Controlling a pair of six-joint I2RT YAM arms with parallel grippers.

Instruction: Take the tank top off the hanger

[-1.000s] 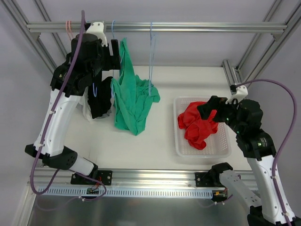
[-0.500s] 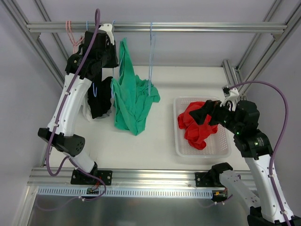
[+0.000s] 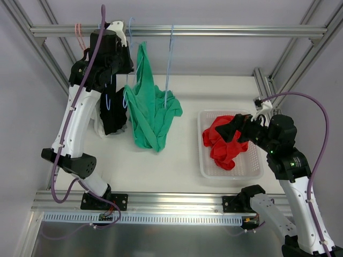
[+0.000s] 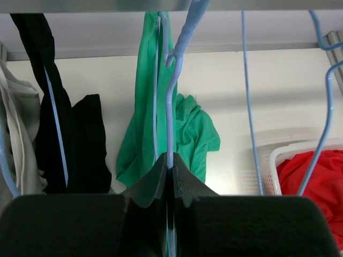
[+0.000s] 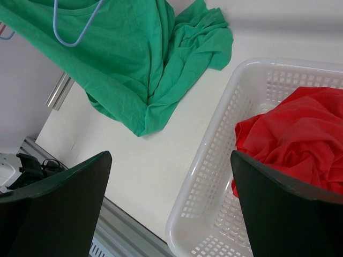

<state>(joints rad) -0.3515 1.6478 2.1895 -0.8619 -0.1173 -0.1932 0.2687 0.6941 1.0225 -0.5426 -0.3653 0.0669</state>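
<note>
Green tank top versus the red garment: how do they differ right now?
The green tank top hangs from a blue hanger, its lower end pooled on the table; the red garment lies bunched in the white basket. The left fingers are shut on the green tank top's hanger; the open right fingers by the red garment hold nothing. Both are crumpled cloth, neither gripped itself.

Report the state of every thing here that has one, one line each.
left gripper, shut on the blue hanger
right gripper, open, holding nothing
blue hanger, hanging up at the rail, its wire pinched
green tank top, on a hanger, lower end bunched on the table
red garment, crumpled in the white basket
black garment, hanging at the left
</note>
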